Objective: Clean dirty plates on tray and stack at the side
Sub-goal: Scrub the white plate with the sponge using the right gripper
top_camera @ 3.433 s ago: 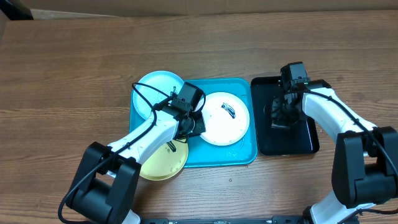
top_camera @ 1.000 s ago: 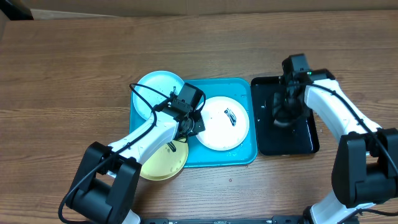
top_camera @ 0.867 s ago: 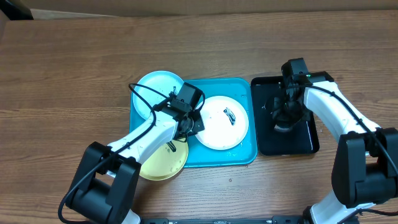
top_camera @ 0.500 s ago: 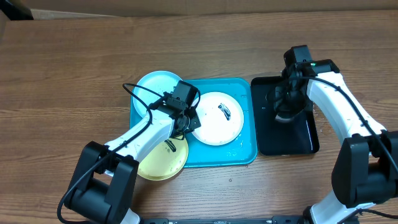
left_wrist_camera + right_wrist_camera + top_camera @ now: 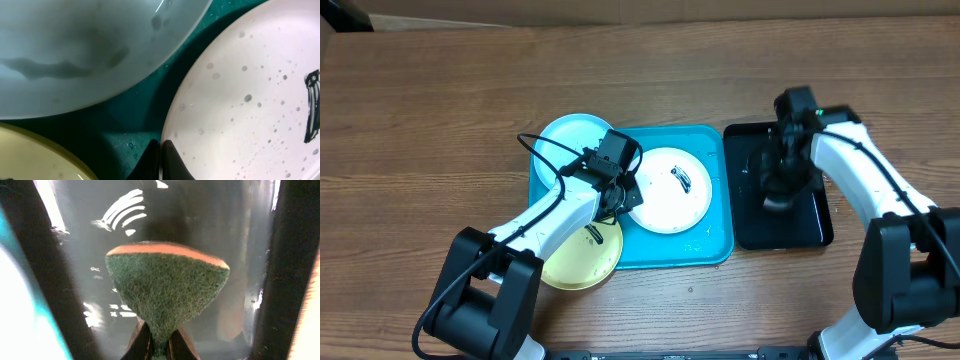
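Scanning from the left, finds the light blue plate (image 5: 570, 148) lapping over the upper-left corner of the tray (image 5: 705, 245) and the yellow-green plate (image 5: 575, 262) overhanging its lower-left edge. Shows the left gripper (image 5: 160, 155) with jaws shut, pinching the near rim of the white plate (image 5: 665, 195), this one lying inside the tray, flecked with droplets and carrying an unwiped black scribble. Further right, over the black tray (image 5: 745, 225), finds the right gripper (image 5: 157, 340) clamped on a green-and-orange sponge (image 5: 165, 287), hanging just above the wet bottom. Puts the task near its start, by the look of it: sponge not yet on any plate, nothing stacked at the side. Leaves scrubbing all three plates, then piling them beside the tray.
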You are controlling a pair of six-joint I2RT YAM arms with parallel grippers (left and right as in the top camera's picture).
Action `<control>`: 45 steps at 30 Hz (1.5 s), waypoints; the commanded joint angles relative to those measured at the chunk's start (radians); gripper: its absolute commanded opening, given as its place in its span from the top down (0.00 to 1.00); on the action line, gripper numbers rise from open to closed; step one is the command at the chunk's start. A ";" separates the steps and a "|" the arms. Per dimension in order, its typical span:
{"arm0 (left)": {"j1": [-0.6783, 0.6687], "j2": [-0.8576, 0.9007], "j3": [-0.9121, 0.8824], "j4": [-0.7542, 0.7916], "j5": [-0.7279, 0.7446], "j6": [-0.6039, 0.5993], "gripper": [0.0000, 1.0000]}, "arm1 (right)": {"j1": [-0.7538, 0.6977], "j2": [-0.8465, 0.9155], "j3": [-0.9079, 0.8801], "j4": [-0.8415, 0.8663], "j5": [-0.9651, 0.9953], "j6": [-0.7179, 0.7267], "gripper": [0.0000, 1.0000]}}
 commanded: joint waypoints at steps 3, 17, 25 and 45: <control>0.004 -0.006 -0.014 0.003 -0.023 -0.013 0.96 | 0.023 -0.014 0.230 -0.056 -0.202 -0.053 0.96; 0.004 -0.006 -0.014 0.003 -0.023 -0.013 0.96 | 0.334 -0.011 0.078 0.206 -0.049 -0.080 0.96; 0.004 -0.006 -0.014 -0.002 -0.023 -0.009 0.96 | 0.421 -0.010 -0.082 0.437 0.131 -0.111 0.96; -0.002 -0.006 -0.014 -0.005 -0.023 -0.009 0.96 | 0.421 0.063 -0.117 0.576 0.106 -0.264 0.96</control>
